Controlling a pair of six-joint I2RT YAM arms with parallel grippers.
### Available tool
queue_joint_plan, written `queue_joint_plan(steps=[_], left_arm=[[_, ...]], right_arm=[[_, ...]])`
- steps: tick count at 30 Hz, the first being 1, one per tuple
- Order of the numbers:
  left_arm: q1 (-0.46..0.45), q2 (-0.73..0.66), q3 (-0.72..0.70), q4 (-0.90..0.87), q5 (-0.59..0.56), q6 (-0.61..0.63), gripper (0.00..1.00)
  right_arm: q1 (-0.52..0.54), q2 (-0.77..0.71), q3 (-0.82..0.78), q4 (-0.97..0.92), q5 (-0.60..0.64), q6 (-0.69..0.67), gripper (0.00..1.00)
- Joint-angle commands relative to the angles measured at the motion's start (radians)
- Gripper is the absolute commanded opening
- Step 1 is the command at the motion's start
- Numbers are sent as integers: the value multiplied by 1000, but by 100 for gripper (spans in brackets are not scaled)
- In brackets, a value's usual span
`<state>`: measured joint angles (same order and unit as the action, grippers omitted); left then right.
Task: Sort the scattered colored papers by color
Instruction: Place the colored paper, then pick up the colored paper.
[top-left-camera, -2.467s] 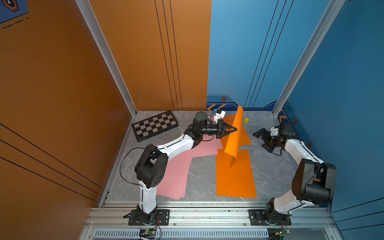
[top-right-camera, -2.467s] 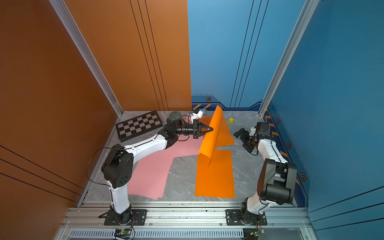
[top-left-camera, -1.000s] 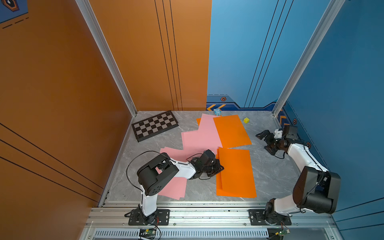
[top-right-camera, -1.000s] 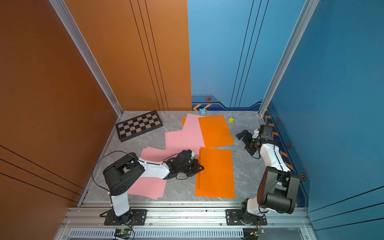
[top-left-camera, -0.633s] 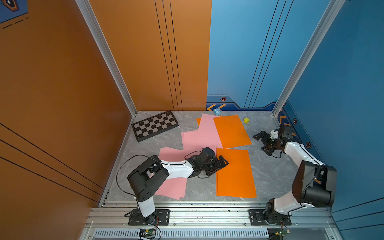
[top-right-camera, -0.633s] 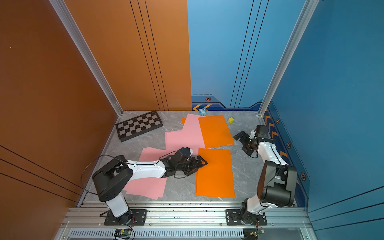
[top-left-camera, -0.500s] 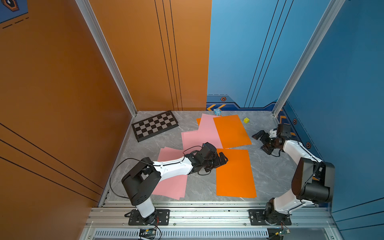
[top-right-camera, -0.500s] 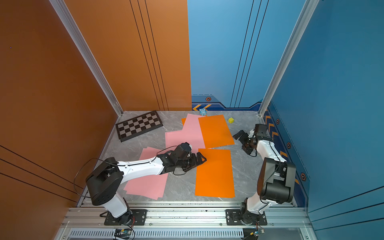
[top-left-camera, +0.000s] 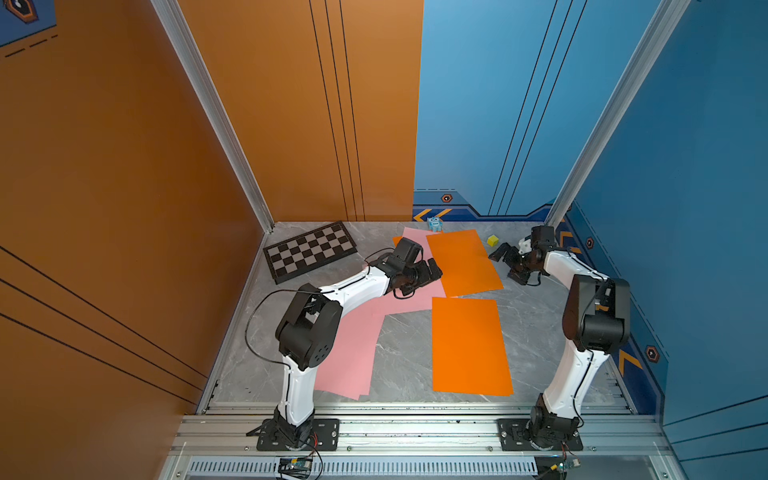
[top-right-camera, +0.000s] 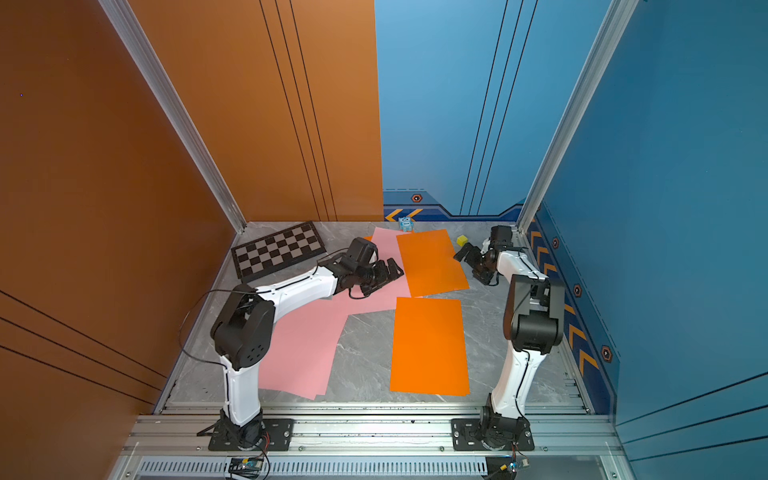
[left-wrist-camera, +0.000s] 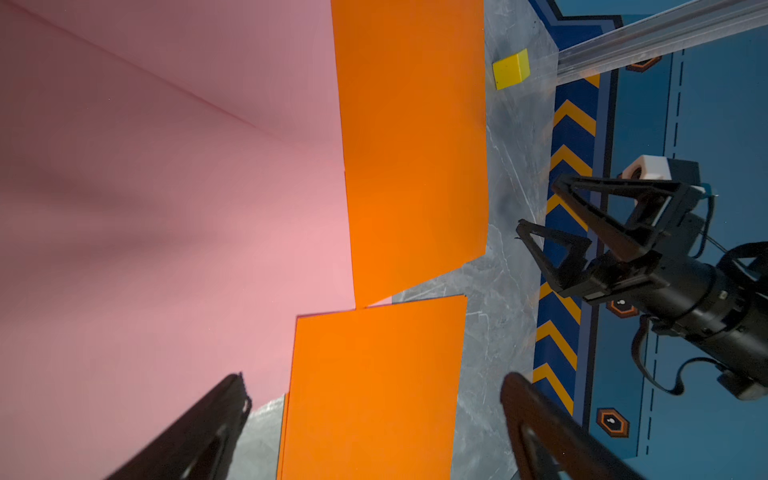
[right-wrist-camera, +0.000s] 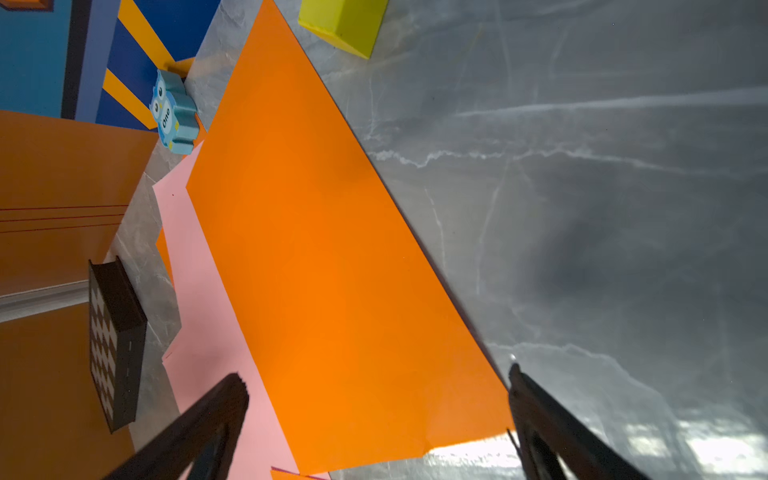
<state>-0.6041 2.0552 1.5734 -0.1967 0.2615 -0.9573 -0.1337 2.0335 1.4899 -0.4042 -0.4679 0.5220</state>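
One orange paper (top-left-camera: 469, 345) (top-right-camera: 430, 345) lies flat at the front right. Another orange paper (top-left-camera: 461, 262) (right-wrist-camera: 332, 270) lies further back, overlapping pink papers (top-left-camera: 399, 301) (left-wrist-camera: 166, 208). More pink papers (top-left-camera: 353, 357) lie at the front left under the left arm. My left gripper (top-left-camera: 432, 272) (left-wrist-camera: 374, 382) is open and empty, low over the pink sheet beside the back orange sheet's left edge. On that sheet's other side my right gripper (top-left-camera: 505, 264) (right-wrist-camera: 376, 376) stands open and empty at its right edge.
A checkered board (top-left-camera: 311, 251) lies at the back left. A small yellow cube (top-left-camera: 493, 240) and a blue owl figure (top-left-camera: 434, 223) sit by the back wall. Walls close in on three sides, and the right arm is near the right wall.
The left gripper laid the orange sheet it carried down at the front right and opened. It then moved back over the pink paper. The right gripper moved a short way across and down.
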Motion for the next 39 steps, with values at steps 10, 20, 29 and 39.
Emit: queue_joint_plan(steps=[10, 20, 29, 39], left_arm=[[77, 402, 441, -44, 192, -86, 98], [92, 531, 567, -44, 215, -154, 98], [97, 588, 601, -43, 252, -199, 98], [108, 610, 620, -27, 288, -225, 98]], right_arm=[[-6, 281, 363, -157, -122, -134, 100], [5, 359, 380, -160, -165, -125, 99], [61, 381, 337, -157, -244, -74, 99], [57, 342, 256, -13, -385, 39, 90]])
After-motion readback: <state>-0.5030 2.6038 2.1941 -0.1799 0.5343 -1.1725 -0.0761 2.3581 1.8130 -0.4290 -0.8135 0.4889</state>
